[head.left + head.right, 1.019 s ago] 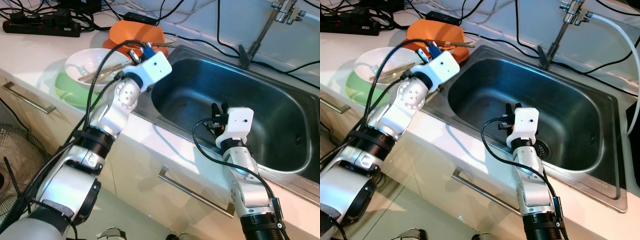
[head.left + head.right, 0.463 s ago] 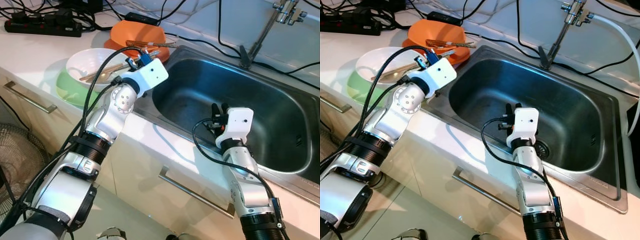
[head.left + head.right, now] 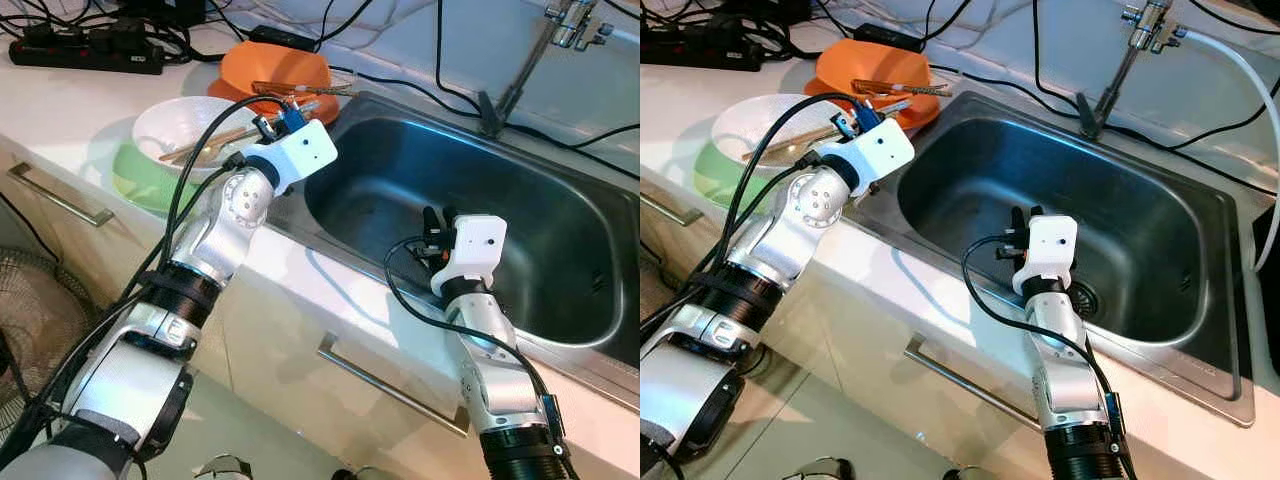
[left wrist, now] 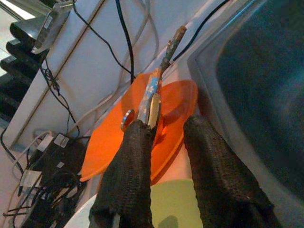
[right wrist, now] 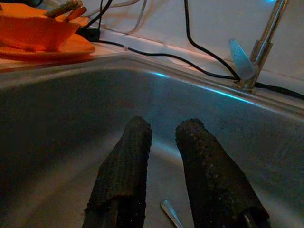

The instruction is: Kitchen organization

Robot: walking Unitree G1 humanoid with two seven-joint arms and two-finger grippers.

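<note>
Kitchen counter [image 3: 70, 120] with a steel sink [image 3: 560, 330] set in on the right. Left gripper [image 4: 166, 128] hovers over the counter at the sink's near-left corner, fingers [image 4: 126, 175] spread apart with nothing between them, aimed at the orange dishes. Orange bowl [image 3: 275, 68] sits on an orange plate [image 3: 930, 108] at the far left of the sink, just beside its rim. Utensils lie across the bowl: a long wooden-looking stick [image 3: 300, 88] and a blue-patterned handle [image 4: 153, 90]; exact type hard to tell. In the left wrist view the handle tips sit just past the left finger, apart from it.

White bowl [image 3: 175, 120] sits inside a green bowl [image 3: 135, 185] on the counter, left of the left gripper, with chopsticks [image 3: 205, 145] resting across the white bowl. Black power strip [image 3: 85, 50] and tangled cables [image 3: 400, 80] run along the far edge of the counter.

Right gripper [image 5: 164, 166] hangs inside the sink basin near its near wall, fingers [image 5: 126, 166] slightly parted, gripping nothing. A small metal utensil tip [image 5: 170, 213] lies on the sink floor just beyond the fingers. Faucet [image 3: 1130, 50] stands at the far rim. Drain [image 3: 1083, 297] sits just right of the right wrist. Cabinet handle [image 3: 390, 390] below the counter front.
</note>
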